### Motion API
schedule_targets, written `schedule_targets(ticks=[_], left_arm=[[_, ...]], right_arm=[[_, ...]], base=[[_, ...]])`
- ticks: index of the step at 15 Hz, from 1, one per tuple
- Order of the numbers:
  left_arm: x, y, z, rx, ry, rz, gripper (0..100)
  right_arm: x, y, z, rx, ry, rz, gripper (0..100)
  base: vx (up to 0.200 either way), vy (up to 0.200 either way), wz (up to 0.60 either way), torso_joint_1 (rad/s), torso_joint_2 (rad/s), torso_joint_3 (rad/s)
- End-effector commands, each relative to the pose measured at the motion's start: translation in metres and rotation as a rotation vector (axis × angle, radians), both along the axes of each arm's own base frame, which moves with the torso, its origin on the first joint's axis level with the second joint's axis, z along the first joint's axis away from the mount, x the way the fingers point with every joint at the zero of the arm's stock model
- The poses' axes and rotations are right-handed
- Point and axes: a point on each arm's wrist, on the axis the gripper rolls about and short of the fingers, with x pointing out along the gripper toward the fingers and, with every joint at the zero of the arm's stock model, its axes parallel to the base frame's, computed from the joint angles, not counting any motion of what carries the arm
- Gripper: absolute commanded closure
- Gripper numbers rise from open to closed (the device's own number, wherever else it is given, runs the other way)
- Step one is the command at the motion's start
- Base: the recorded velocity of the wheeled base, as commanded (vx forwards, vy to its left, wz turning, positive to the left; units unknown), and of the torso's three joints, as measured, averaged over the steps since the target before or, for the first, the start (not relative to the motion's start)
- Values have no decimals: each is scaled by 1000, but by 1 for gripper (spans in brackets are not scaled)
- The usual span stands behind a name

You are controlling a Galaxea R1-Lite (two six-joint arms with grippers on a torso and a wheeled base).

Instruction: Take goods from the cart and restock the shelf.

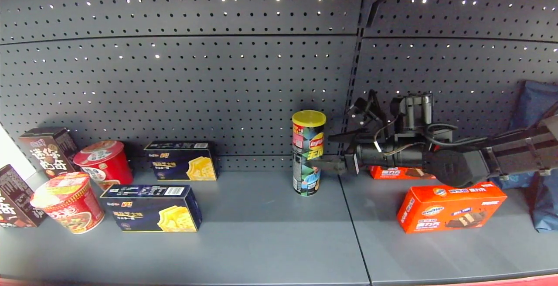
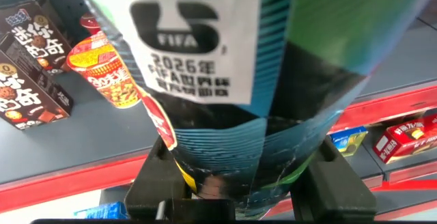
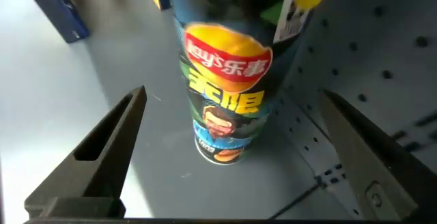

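The chip can (image 1: 308,153) stands upright toward the shelf's (image 1: 261,242) back edge, beside the middle seam, label turned toward the right. The right pincer (image 3: 232,98) straddles it, spread and apparently not touching it. The left pincer (image 2: 246,176) clenches a second can (image 2: 273,60), probably next to be shelved.

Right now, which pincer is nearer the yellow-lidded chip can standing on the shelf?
Right. The right pincer is open beside the chip can, not touching. The left pincer holds another can out before the shelf.

The chip can (image 1: 308,159) is yellow-lidded, the box (image 1: 451,206) orange.
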Motion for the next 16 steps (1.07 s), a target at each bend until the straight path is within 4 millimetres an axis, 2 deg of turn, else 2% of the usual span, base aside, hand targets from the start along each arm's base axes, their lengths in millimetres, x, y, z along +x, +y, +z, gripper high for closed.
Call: schedule_targets(ticks=[1, 11, 16], left_arm=[[0, 0, -2, 0, -1, 3, 100], [-3, 1, -11, -9, 2, 13, 100], [-3, 1, -15, -8, 5, 15, 100]], right_arm=[[17, 9, -21, -13, 31, 4, 0], [43, 20, -57, -23, 64, 0, 0], [45, 28, -61, -19, 71, 12, 0]], base=[[0, 0, 0, 0, 0, 0], [0, 0, 0, 0, 0, 0], [0, 0, 0, 0, 0, 0]])
